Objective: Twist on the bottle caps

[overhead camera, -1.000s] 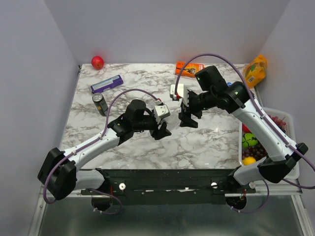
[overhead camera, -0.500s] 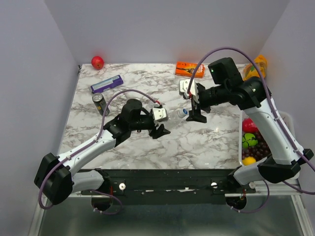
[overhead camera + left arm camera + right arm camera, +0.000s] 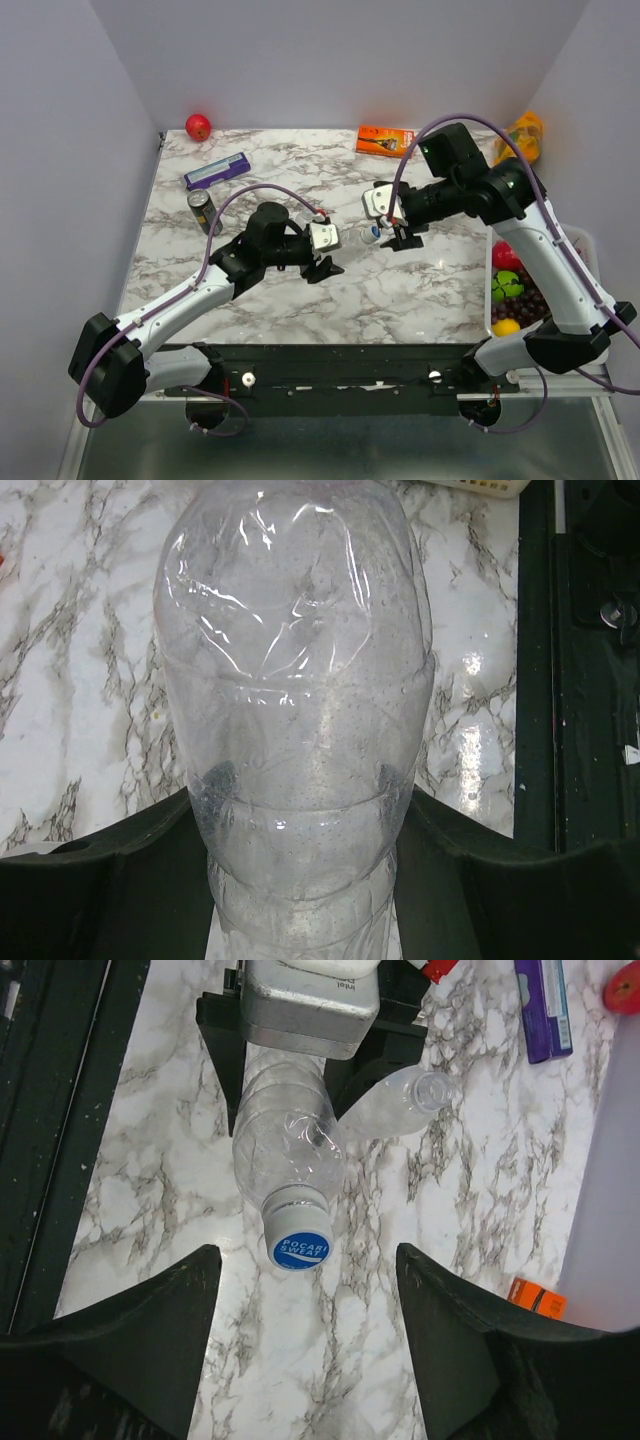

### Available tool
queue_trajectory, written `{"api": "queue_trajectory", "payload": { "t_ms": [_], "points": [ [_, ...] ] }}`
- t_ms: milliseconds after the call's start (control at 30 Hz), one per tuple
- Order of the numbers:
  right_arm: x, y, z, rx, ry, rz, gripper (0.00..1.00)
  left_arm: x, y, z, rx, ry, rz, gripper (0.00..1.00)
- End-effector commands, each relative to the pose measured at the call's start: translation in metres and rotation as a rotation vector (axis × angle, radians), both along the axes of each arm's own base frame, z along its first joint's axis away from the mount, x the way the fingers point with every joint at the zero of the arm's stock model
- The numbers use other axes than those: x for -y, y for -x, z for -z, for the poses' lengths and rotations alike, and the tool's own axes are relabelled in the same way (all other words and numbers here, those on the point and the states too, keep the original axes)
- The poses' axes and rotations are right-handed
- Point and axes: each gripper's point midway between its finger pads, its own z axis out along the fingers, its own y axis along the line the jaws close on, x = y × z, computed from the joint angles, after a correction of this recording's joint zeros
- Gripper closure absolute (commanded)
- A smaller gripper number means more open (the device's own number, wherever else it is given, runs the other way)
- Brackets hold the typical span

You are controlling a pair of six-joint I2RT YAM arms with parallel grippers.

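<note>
My left gripper (image 3: 325, 255) is shut on a clear plastic bottle (image 3: 295, 680) and holds it on its side above the table, neck pointing right. A blue cap (image 3: 300, 1250) with white lettering sits on its neck. My right gripper (image 3: 400, 237) is open and empty, facing the cap from a short way off. In the right wrist view the cap shows between its spread fingers (image 3: 140, 1350). A second clear bottle (image 3: 395, 1105) with an open neck lies on the table beside the left gripper (image 3: 310, 1005). No other caps show.
A dark can (image 3: 203, 211), a purple box (image 3: 217, 171) and a red apple (image 3: 198, 126) are at the back left. An orange box (image 3: 385, 139) and an orange bag (image 3: 520, 140) are at the back right. A white basket (image 3: 590, 290) of fruit stands at the right edge.
My right gripper has risen a little, still near the bottle's neck, leaving the cap on it. The left arm still holds the bottle, shifted slightly.
</note>
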Motion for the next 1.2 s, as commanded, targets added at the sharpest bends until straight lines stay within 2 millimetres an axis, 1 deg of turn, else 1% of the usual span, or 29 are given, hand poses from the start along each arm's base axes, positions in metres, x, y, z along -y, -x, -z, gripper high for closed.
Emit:
{"api": "queue_trajectory", "payload": {
  "t_ms": [0, 100, 200, 467, 567, 667, 700, 767, 800, 867, 900, 967, 1000, 1033, 1067, 1100, 1133, 1167],
  "points": [
    [0.011, 0.023, 0.023, -0.101, 0.081, -0.061, 0.27, 0.002, 0.004, -0.015, 0.044, 0.02, 0.037, 1.0],
    [0.011, 0.025, 0.027, -0.116, 0.095, -0.081, 0.32, 0.003, 0.003, -0.016, 0.045, 0.022, 0.036, 1.0],
    [0.013, 0.027, 0.031, -0.127, 0.116, -0.1, 0.34, 0.003, 0.002, -0.019, 0.048, 0.025, 0.034, 1.0],
    [0.02, 0.032, 0.048, -0.128, 0.166, -0.119, 0.34, 0.005, 0.0, -0.021, 0.053, 0.029, 0.031, 1.0],
    [0.02, 0.031, 0.051, -0.137, 0.173, -0.114, 0.37, 0.006, -0.002, -0.022, 0.057, 0.031, 0.028, 1.0],
    [0.018, 0.029, 0.051, -0.15, 0.173, -0.103, 0.46, 0.006, -0.004, -0.022, 0.061, 0.03, 0.026, 1.0],
    [0.017, 0.029, 0.051, -0.157, 0.175, -0.099, 0.5, 0.007, -0.004, -0.023, 0.062, 0.031, 0.026, 1.0],
    [0.016, 0.027, 0.052, -0.178, 0.177, -0.081, 0.57, 0.007, -0.005, -0.022, 0.065, 0.028, 0.024, 1.0],
    [0.015, 0.026, 0.054, -0.191, 0.184, -0.071, 0.63, 0.007, -0.006, -0.023, 0.068, 0.028, 0.02, 1.0],
    [0.014, 0.025, 0.059, -0.24, 0.196, -0.034, 0.67, 0.007, -0.007, -0.023, 0.071, 0.029, 0.016, 1.0],
    [0.012, 0.025, 0.058, -0.263, 0.193, -0.015, 0.71, 0.006, -0.01, -0.024, 0.072, 0.029, -0.006, 1.0],
    [0.009, 0.024, 0.06, -0.387, 0.189, 0.092, 0.73, 0.004, -0.014, -0.026, 0.075, 0.034, -0.038, 1.0],
    [0.002, 0.022, 0.059, -0.458, 0.168, 0.118, 0.74, 0.007, -0.015, -0.032, 0.095, 0.052, -0.047, 1.0],
    [0.001, 0.02, 0.059, -0.567, 0.157, 0.209, 0.75, 0.006, -0.02, -0.034, 0.105, 0.058, -0.078, 1.0],
    [-0.002, 0.018, 0.059, -0.644, 0.145, 0.26, 0.75, 0.007, -0.019, -0.039, 0.114, 0.068, -0.083, 1.0],
    [-0.01, 0.015, 0.064, -0.762, 0.142, 0.302, 0.83, 0.007, -0.019, -0.04, 0.115, 0.072, -0.089, 1.0],
    [-0.01, 0.01, 0.06, -0.898, 0.122, 0.419, 0.89, 0.008, -0.018, -0.043, 0.111, 0.076, -0.091, 1.0],
    [-0.01, 0.01, 0.061, -0.985, 0.115, 0.46, 0.94, 0.009, -0.016, -0.043, 0.104, 0.075, -0.091, 1.0]
  ]
}}
